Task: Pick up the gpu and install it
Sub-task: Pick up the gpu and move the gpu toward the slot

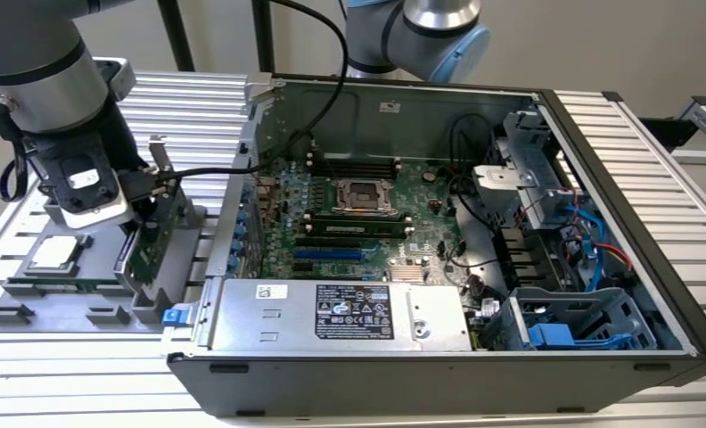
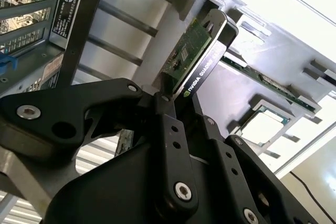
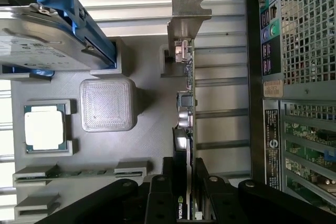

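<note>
Gripper: the gripper (image 3: 185, 176) is down at the grey parts tray (image 3: 152, 145). Its jaws are narrowed to about the thickness of the card. As far as both wrist views show, they press on its two faces.
Graphics card: the graphics card (image 3: 187, 103) stands on edge between the jaws with its middle part in the grip. The rest runs out past the fingertips on both sides, on one of them to its metal bracket (image 3: 185, 19).
Seat of the card: its lower edge sits in the tray's holder. No gap shows under it, so I judge it is not yet lifted.
To one side of the jaws: a processor chip (image 3: 44, 128), a memory stick (image 3: 79, 172) and a hard drive (image 3: 42, 40) in a blue frame each lie in their own pockets, apart from the jaws.
Computer case: the open computer case (image 1: 638, 178) lies well apart from the jaws, toward the exterior view's right. Its motherboard (image 1: 353, 205) is exposed.
Card slots: the blue slots (image 1: 329, 253) on that board look empty, so no card is fitted there.
Done: reaching the card and closing on it, by the look of it.
Left: raising the card out of the holder, carrying it to the case and seating it in a slot. That is most of the task.
</note>
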### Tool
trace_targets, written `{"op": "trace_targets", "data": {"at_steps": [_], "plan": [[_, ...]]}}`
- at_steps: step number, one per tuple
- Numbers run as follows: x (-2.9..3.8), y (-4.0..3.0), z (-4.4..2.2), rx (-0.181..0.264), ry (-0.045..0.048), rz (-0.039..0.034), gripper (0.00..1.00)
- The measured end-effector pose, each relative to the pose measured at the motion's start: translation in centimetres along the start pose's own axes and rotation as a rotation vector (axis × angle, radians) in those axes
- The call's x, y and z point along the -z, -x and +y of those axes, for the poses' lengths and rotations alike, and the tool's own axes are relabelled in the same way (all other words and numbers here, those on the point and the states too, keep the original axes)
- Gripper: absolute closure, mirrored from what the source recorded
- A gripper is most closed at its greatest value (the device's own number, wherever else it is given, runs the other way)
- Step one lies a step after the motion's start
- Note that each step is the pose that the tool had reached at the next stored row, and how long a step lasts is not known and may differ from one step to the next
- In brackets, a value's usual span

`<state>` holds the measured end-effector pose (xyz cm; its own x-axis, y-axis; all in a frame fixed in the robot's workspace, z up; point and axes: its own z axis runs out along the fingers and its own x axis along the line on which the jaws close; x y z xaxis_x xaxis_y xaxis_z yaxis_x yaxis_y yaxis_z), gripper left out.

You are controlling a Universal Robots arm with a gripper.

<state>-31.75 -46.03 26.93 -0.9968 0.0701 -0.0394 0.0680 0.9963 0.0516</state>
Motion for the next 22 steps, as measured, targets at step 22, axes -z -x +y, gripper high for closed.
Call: {"op": "trace_targets", "data": {"at_steps": [22], "plan": [[1.98,0.08,0.10,-0.001,0.0147,0.0036,1.00]]}}
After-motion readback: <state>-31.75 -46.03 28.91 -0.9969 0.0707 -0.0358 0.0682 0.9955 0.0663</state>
